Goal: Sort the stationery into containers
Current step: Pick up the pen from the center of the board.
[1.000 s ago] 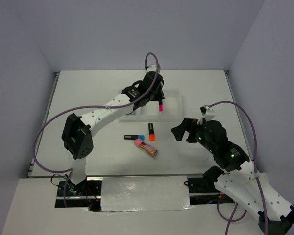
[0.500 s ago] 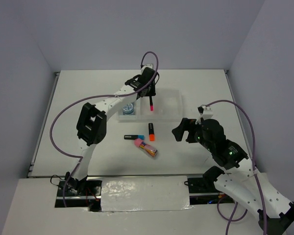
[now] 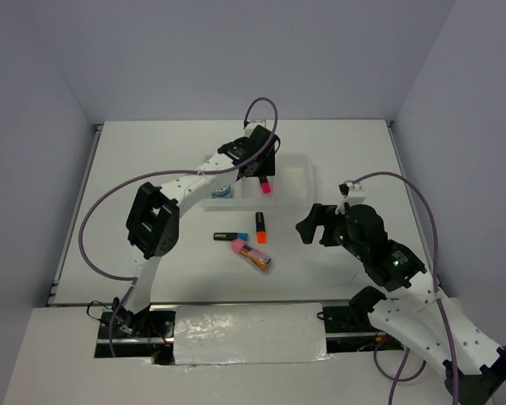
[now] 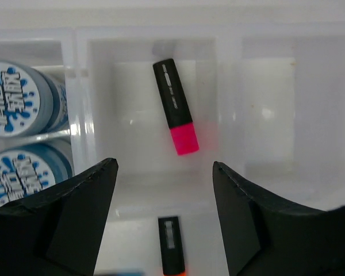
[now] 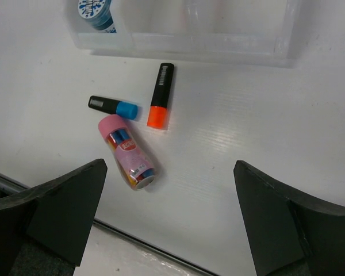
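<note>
Stationery sits partly in the tray [image 4: 80, 123] and partly on the table [image 5: 259, 132]. Two blue-white discs [image 4: 11, 98] fill the tray's left compartment, one just beside the other. The pink-capped marker [image 4: 175, 106] lies flat and slightly slanted in the middle compartment. The left gripper [image 4: 164, 167] hovers over it with its jaws apart and nothing between them. On the table in front of the tray, the blue-capped marker [image 5: 113, 107] lies near the pink-tipped bundle [image 5: 128, 153], with the orange-capped marker [image 5: 161, 95] just to their right. Further right, the right gripper [image 5: 169, 168] hangs wide apart and empty above the table.
</note>
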